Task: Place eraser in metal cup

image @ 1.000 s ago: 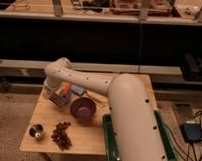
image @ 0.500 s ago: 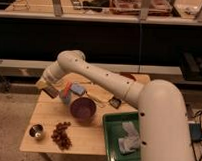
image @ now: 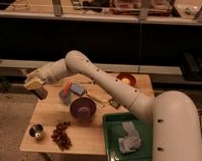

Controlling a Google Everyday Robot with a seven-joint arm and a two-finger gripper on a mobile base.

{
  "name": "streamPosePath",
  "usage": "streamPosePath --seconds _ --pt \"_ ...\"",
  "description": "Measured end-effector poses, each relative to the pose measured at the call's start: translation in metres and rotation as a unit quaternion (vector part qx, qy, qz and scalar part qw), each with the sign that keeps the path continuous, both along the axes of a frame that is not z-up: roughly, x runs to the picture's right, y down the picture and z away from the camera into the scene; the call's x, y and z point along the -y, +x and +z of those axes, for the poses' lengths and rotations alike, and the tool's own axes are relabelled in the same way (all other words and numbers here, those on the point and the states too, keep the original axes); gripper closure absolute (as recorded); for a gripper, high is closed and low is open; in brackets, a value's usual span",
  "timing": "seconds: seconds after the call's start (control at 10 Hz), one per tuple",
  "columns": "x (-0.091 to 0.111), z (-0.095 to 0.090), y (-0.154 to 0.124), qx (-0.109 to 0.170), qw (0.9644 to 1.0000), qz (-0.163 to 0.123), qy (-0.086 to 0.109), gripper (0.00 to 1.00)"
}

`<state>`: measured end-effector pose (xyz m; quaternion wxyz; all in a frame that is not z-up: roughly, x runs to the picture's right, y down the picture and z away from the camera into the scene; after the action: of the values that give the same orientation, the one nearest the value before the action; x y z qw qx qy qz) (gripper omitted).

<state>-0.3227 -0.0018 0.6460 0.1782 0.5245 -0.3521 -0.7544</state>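
Jaws shut on the eraser point(image: 41, 93): we see the gripper point(image: 36, 87) poised at the back left corner of the wooden table point(image: 49, 115), right at its edge. The dark block hangs below the fingers. Its lower end seems to slant down toward the table, though we cannot fix its long axis for certain. The metal cup point(image: 36, 132) stands upright, mouth up, near the front left corner and close to the left edge. It is well apart from the eraser. A dark cluster of grapes point(image: 61, 135) lies just beside the cup on its right. Bare wood runs along the left edge between gripper and cup. The purple bowl point(image: 83, 108) sits mid-table and the green tray point(image: 110, 145) fills the front right.
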Motion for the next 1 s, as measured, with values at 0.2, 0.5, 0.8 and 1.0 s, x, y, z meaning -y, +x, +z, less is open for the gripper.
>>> streamPosePath --seconds 0.2,0.5,0.8,1.0 --pt "-0.019 -0.010 0.000 -0.002 0.9998 -0.018 0.012 0.95" --pt "-0.048 -0.018 -0.011 -0.005 0.9990 -0.041 0.014 0.95" --pt "-0.078 -0.029 -0.039 0.024 0.9973 -0.068 0.011 0.95" --pt "-0.083 -0.031 -0.042 0.032 0.9970 -0.069 0.013 0.95"
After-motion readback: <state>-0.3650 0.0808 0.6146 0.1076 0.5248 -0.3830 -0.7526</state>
